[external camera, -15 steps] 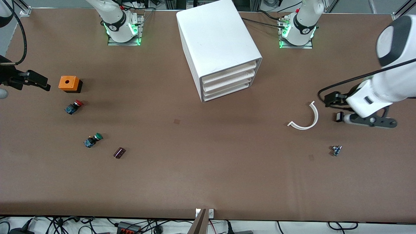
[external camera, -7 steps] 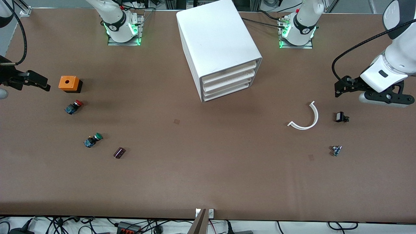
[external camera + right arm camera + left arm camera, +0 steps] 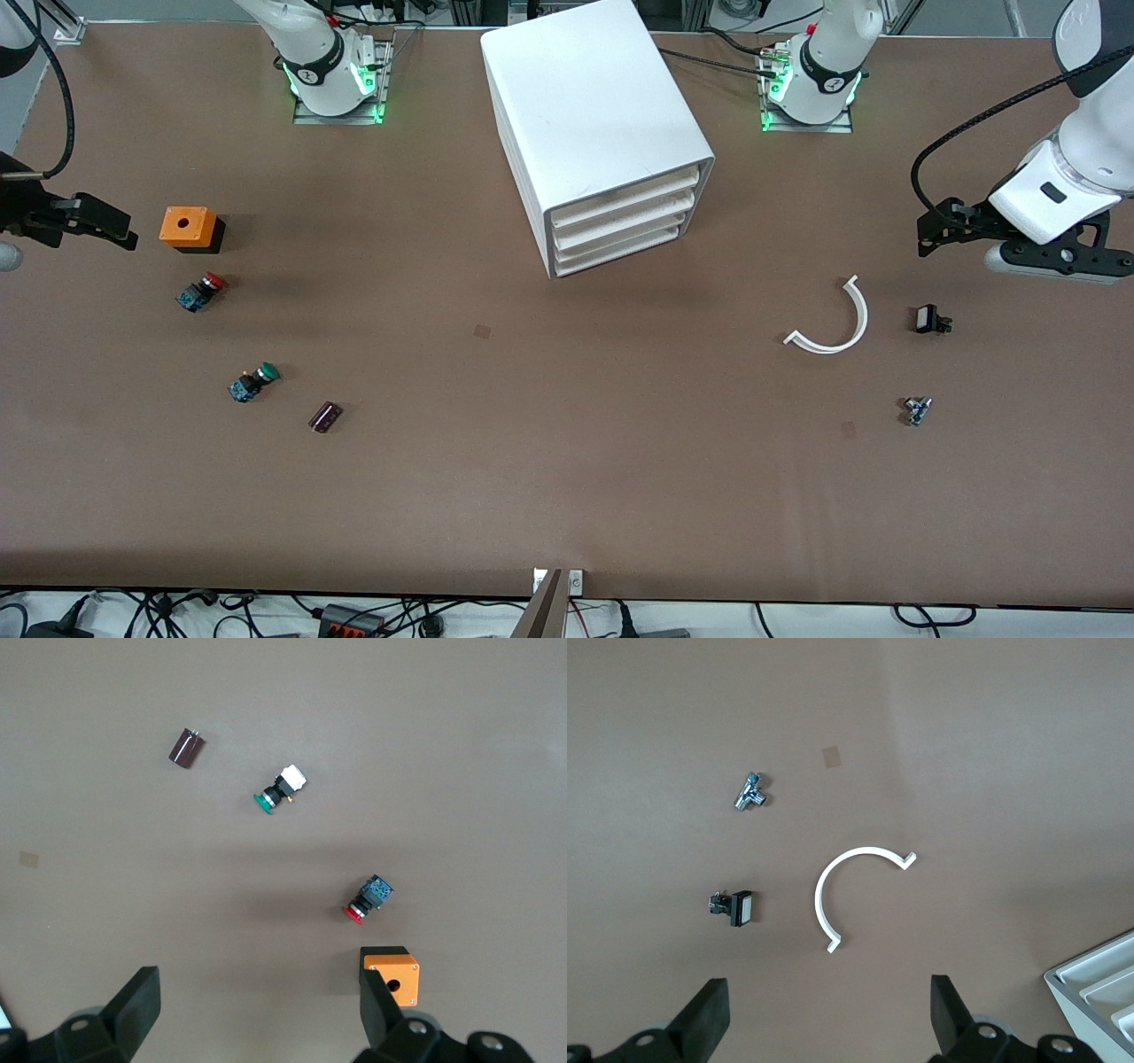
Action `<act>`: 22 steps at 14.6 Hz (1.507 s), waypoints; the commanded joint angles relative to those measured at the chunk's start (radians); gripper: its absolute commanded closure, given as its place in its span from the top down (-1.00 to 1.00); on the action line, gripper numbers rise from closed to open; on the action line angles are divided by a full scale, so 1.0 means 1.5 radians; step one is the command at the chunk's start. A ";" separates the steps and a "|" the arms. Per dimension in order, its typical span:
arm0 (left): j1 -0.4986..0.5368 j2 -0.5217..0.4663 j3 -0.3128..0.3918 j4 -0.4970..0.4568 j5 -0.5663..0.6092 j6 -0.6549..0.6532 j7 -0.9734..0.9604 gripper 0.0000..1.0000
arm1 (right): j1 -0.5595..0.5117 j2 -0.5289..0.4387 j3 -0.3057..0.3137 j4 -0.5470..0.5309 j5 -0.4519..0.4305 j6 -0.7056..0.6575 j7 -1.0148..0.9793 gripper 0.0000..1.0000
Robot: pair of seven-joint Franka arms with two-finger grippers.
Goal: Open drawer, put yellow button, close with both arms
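The white three-drawer cabinet stands at mid-table between the arm bases. Its drawers are all shut, and a corner of it shows in the left wrist view. No yellow button shows in any view. My left gripper is open and empty, up over bare table at the left arm's end. My right gripper is open and empty, up over the right arm's end of the table, beside the orange box.
A red-capped button and a green-capped button lie near the orange box, with a dark cylinder. A white curved strip, a small black part and a small metal part lie under the left gripper.
The left arm has lifted and pulled back toward its base, away from the small black part. The right arm has not moved.
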State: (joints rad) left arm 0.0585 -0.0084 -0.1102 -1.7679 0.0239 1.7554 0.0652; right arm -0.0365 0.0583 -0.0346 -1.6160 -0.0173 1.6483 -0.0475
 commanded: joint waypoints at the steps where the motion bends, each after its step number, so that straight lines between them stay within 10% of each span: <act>1: 0.000 -0.001 -0.002 0.011 -0.008 -0.017 0.009 1.00 | 0.000 -0.010 0.004 -0.014 -0.011 0.010 -0.005 1.00; 22: -0.005 0.031 -0.003 0.077 -0.009 -0.042 0.010 1.00 | 0.002 -0.008 0.004 -0.015 -0.010 0.009 -0.003 1.00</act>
State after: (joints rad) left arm 0.0451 0.0252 -0.1119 -1.6860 0.0178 1.7210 0.0652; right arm -0.0349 0.0587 -0.0345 -1.6188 -0.0173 1.6489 -0.0475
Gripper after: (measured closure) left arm 0.000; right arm 0.000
